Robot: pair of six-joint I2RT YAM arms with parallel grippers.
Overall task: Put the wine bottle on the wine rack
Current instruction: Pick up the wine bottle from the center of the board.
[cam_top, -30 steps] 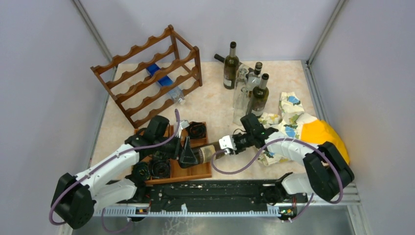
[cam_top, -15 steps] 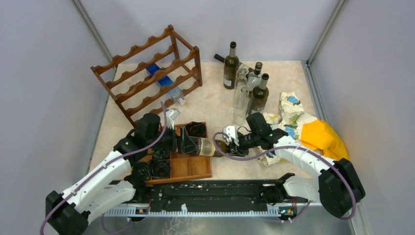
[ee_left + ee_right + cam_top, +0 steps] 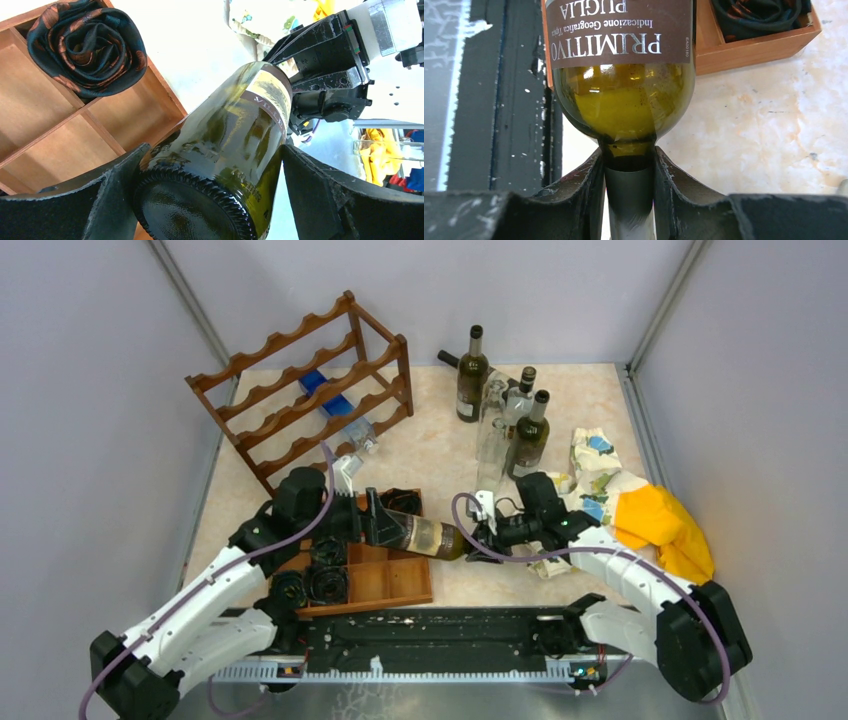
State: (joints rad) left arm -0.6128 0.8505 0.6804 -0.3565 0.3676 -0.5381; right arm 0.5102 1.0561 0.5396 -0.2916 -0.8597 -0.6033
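Note:
The wine bottle [image 3: 422, 537] is dark green with a brown label and is tilted neck-down above the right edge of the orange-brown tray [image 3: 392, 586]. My left gripper [image 3: 372, 523] is shut on its base, one finger on each side in the left wrist view [image 3: 212, 155], where the bottle [image 3: 235, 120] fills the middle. My right gripper [image 3: 480, 532] is shut on the neck, seen close in the right wrist view [image 3: 629, 160] below the bottle's shoulder [image 3: 624, 105]. The dark reddish-brown wine rack [image 3: 300, 390] stands at the far left with open scalloped rails.
Three standing bottles [image 3: 472, 375] and a clear glass one [image 3: 490, 440] are grouped at the far middle. Patterned cloth [image 3: 598, 480] and a yellow cloth [image 3: 665, 525] lie at the right. Dark rolled fabric [image 3: 90, 45] sits in the tray. Blue items [image 3: 335, 400] lie in the rack.
Both grippers have lifted the bottle a little. The left arm has stretched out toward the rack, and the right gripper has risen with the neck.

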